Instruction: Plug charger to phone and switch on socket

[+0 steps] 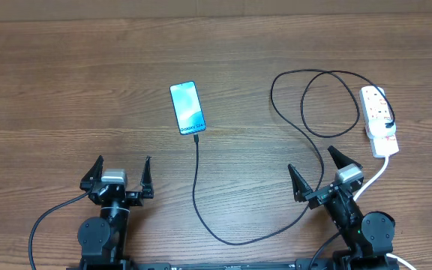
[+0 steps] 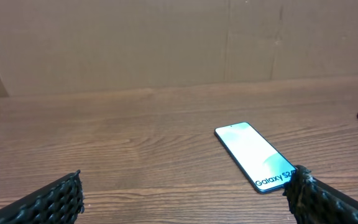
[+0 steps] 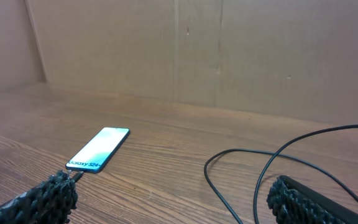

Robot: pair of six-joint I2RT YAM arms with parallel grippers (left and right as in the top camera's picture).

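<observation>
Phone point(image 1: 187, 107) lies flat on the wooden table point(image 1: 51, 75), a little left of centre, its cyan screen lit and facing up. Left of it and nearer the robot, the left gripper point(image 1: 124, 165) hovers with its claw spread as wide as it goes, holding nothing and touching nothing; in the left wrist view the phone shows just inside the right-hand finger. The charger point(image 1: 195, 176) meets the phone's near short edge with its tip, though whether it is fully seated cannot be told. From there the black cable runs toward the robot, curves right, climbs back up the table and loops twice before reaching the socket point(image 1: 378, 112). The right gripper point(image 1: 310, 160) is likewise fully spread and empty; seen from overhead the cable passes between its fingers without contact. The socket sits at the far right, its white cord point(image 1: 379, 172) trailing toward the right arm.
</observation>
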